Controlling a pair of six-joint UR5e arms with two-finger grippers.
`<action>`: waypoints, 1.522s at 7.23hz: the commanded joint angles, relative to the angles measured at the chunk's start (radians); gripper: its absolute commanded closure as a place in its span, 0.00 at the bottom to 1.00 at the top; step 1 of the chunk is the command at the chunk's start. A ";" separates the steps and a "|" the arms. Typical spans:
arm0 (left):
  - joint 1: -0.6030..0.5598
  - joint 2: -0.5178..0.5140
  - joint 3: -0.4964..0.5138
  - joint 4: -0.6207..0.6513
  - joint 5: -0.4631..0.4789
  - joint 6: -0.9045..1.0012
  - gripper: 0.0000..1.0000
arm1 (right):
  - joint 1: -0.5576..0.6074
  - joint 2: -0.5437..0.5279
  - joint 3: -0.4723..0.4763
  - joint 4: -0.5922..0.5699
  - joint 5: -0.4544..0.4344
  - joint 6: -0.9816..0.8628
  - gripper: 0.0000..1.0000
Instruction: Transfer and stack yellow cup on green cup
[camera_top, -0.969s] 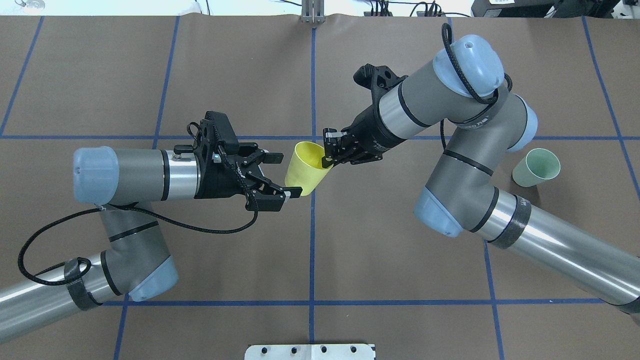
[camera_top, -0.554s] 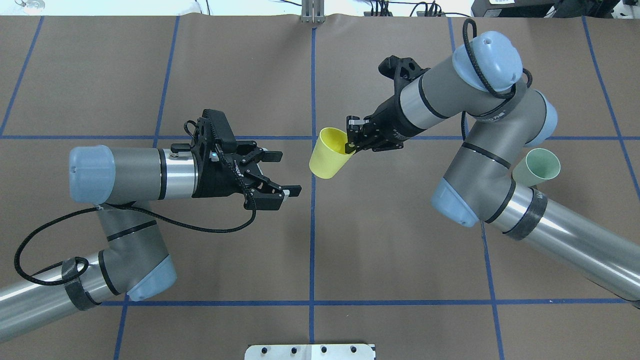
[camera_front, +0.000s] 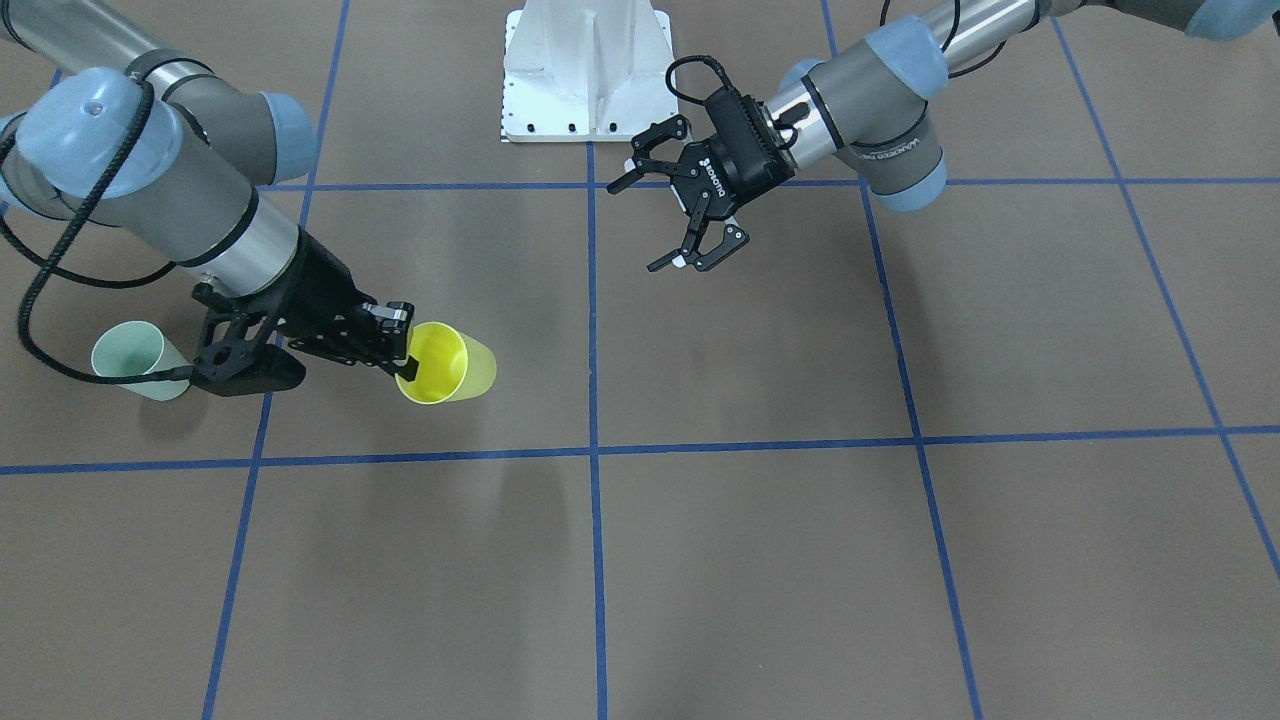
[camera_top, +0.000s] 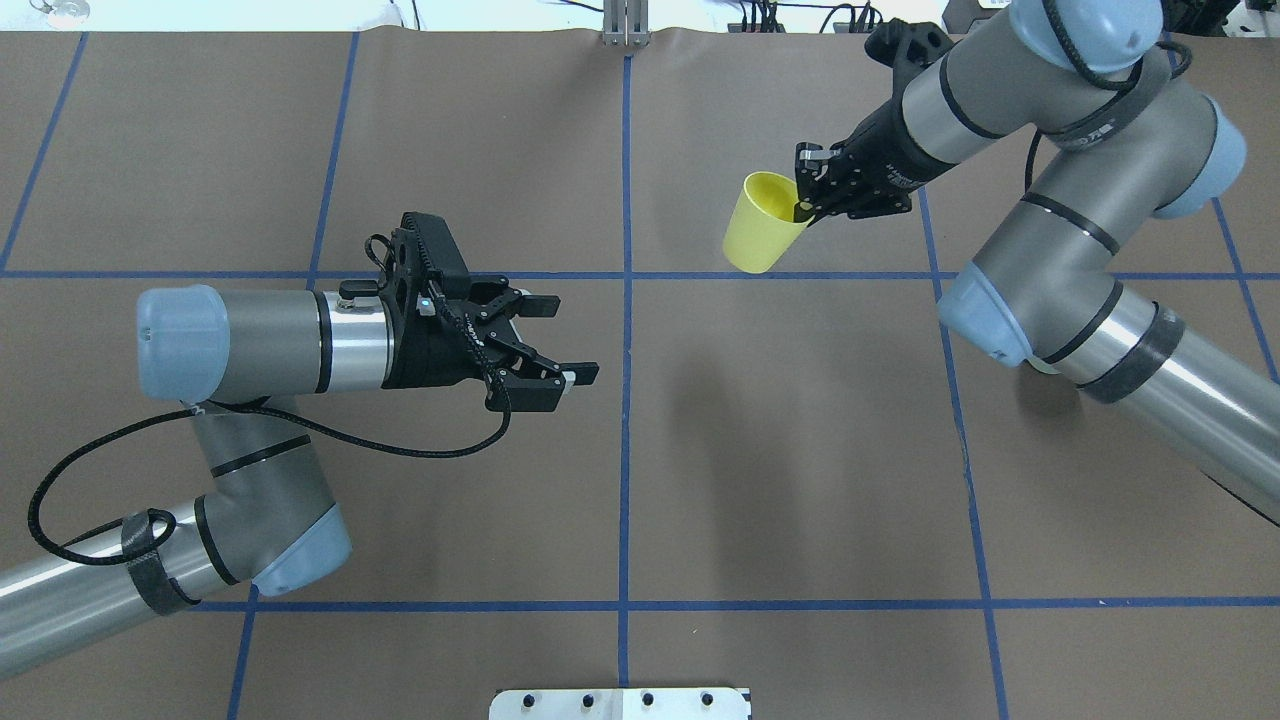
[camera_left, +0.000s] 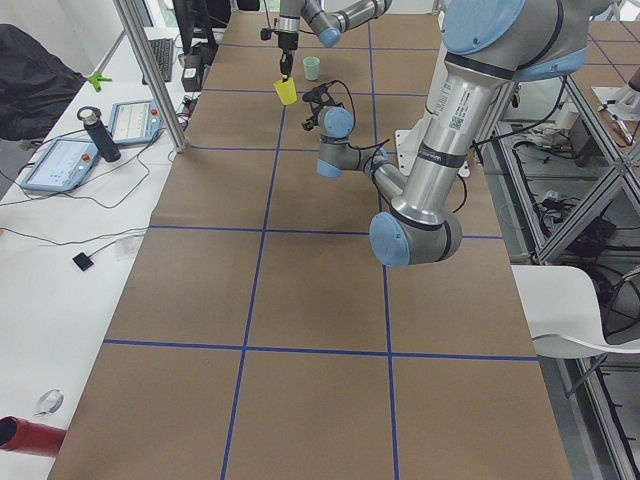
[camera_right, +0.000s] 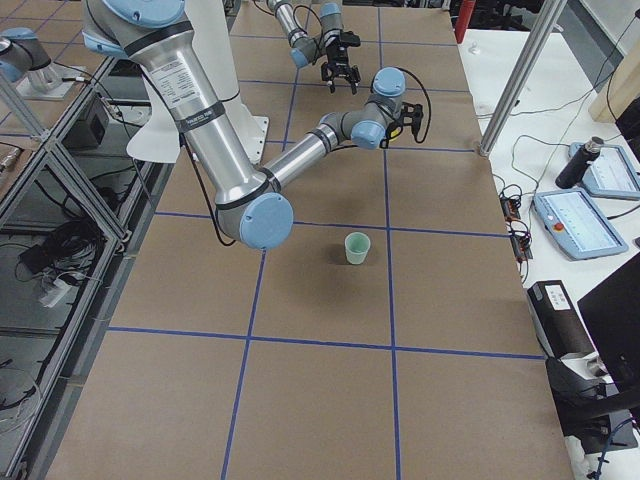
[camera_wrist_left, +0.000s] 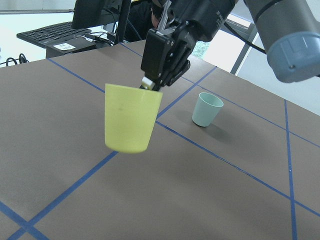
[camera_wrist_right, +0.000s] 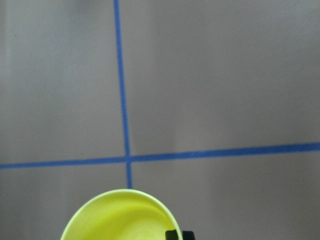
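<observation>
My right gripper (camera_top: 806, 208) is shut on the rim of the yellow cup (camera_top: 760, 226) and holds it tilted in the air above the table's far right part. The cup also shows in the front view (camera_front: 447, 364) and the left wrist view (camera_wrist_left: 131, 118). The green cup (camera_front: 128, 360) stands upright on the table to the right of it, apart from it (camera_wrist_left: 206, 109). In the overhead view my right arm hides the green cup. My left gripper (camera_top: 574, 338) is open and empty, left of the centre line.
The brown table carries a grid of blue tape lines (camera_top: 626, 400). The white robot base plate (camera_top: 620, 703) is at the near edge. A side desk with tablets (camera_left: 60, 160) and a bottle stands beyond the table's far edge.
My right arm has carried the yellow cup away from the left gripper, to the right and toward the far edge. The left gripper stays open and has barely moved. My right arm now hides the green cup overhead.
</observation>
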 joint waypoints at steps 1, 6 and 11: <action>-0.002 0.000 0.003 0.041 0.001 0.000 0.00 | 0.093 -0.103 0.076 -0.124 0.002 -0.245 1.00; -0.090 0.044 -0.017 0.317 -0.006 0.000 0.00 | 0.194 -0.329 0.177 -0.131 -0.003 -0.518 1.00; -0.343 0.110 -0.051 0.571 -0.268 0.002 0.00 | 0.243 -0.439 0.183 -0.127 -0.021 -0.680 1.00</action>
